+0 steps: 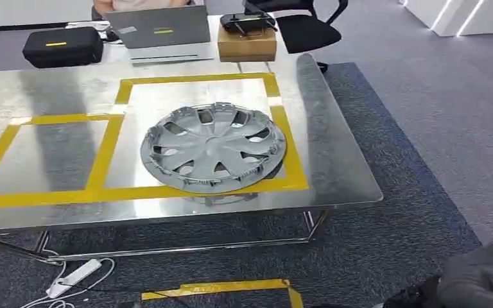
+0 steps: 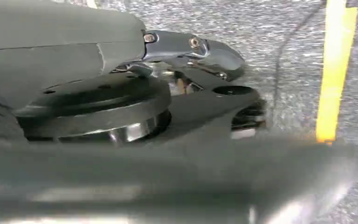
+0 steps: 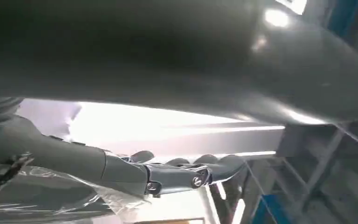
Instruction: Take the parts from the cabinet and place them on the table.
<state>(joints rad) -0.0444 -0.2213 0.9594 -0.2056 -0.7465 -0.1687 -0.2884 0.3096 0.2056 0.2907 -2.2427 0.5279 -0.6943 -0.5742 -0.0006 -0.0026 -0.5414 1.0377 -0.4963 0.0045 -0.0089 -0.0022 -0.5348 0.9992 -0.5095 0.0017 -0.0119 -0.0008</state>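
Black case [image 1: 63, 46]: lying behind the table's [image 1: 334, 160] far left edge, bearing a yellow label, writing too small to read. Laptop [image 1: 162, 29]: sitting behind the table, right of the case. Cardboard box [image 1: 246, 43]: sitting right of the laptop, carrying a black device [image 1: 248, 22] on top. Hubcap [image 1: 213, 147]: lying flat on the table inside the right yellow-taped square [image 1: 289, 144]. Power strip [image 1: 72, 277]: lying on the carpet under the table's near left edge.

Left hand [image 2: 186, 51]: hanging over carpet, fingers holding nothing, spread unclear. Right hand [image 3: 168, 175]: fingers extending nearly straight beside clear plastic [image 3: 42, 196]; grip impossible to tell.
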